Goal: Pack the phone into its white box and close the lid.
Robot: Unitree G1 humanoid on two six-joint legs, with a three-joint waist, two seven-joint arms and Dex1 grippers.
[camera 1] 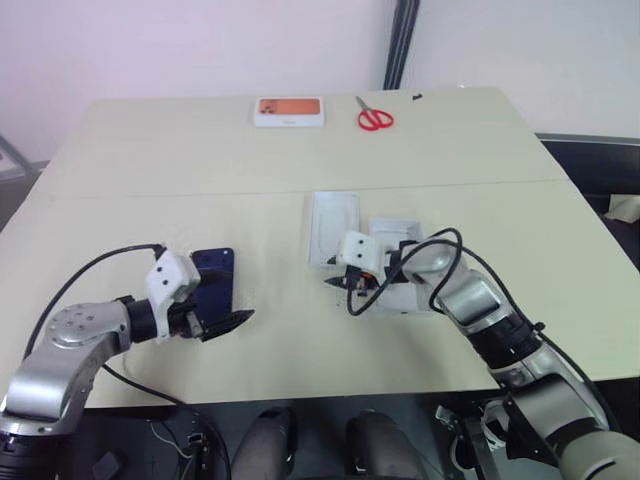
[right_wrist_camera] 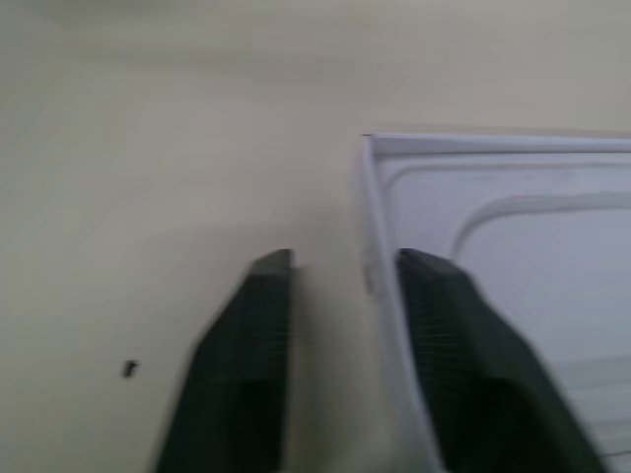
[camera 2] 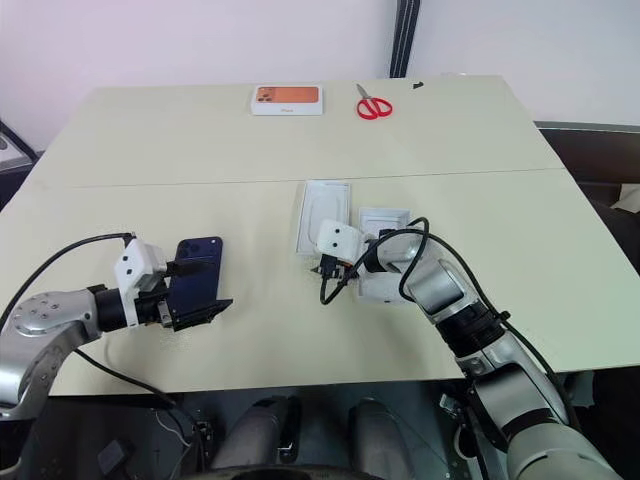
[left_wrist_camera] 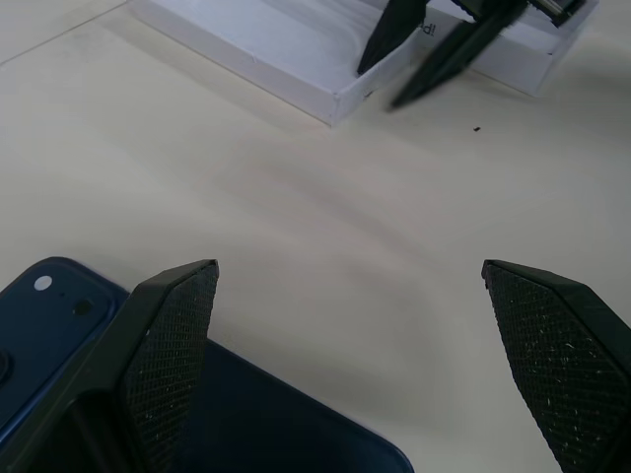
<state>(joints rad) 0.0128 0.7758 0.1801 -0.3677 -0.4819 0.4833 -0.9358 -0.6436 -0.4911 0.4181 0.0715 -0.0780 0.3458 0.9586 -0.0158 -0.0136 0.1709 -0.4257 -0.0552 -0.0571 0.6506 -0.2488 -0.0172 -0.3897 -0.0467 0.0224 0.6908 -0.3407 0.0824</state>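
Note:
The dark blue phone [camera 1: 214, 276] lies flat on the table at the left, camera bump up. My left gripper [camera 1: 226, 317] hovers wide open at its near end, and one finger [left_wrist_camera: 173, 345] overlaps the phone's edge. The white box [camera 1: 333, 226] lies open at the table's middle. Just right of it the lid [camera 1: 394, 231] lies inside up, partly hidden under my right arm. My right gripper [camera 1: 340, 283] sits at the box's near end with its fingers [right_wrist_camera: 258, 325] only narrowly apart. The box's near wall [right_wrist_camera: 377, 266] shows in that gap; contact cannot be told.
A white box with an orange picture [camera 1: 289, 111] and red scissors [camera 1: 375, 118] lie at the table's far edge. A seam [camera 1: 180, 192] crosses the tabletop. Black cables loop from both wrists. The table's near edge runs close under both arms.

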